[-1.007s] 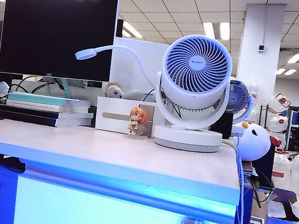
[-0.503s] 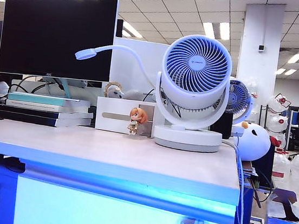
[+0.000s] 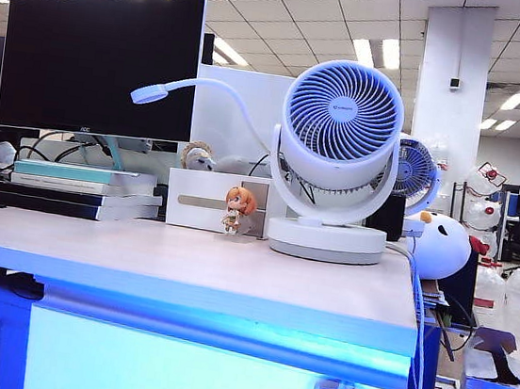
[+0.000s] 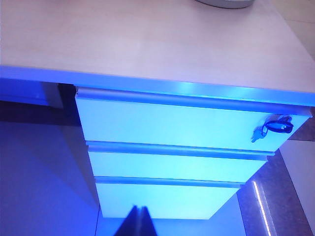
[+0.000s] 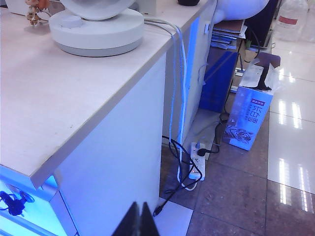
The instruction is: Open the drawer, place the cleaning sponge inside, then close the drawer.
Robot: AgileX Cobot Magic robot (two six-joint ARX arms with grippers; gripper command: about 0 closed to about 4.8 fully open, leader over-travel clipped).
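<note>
The wide white-fronted drawer with its long silvery rail sits shut under the pale desktop, long axis level; it lies at twelve o'clock from the left gripper, the nearer one, jaws pressed together; the right gripper, likewise closed, hangs off the desk's corner; no sponge is visible.

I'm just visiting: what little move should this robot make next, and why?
Probably open the left claw and ease it toward the long silvery rail of the top white-fronted drawer. That drawer is shut, and both claws are shut and empty: the left hangs low before the drawer fronts, the right claw beside the pale wooden desk's corner. No sponge shows.
</note>
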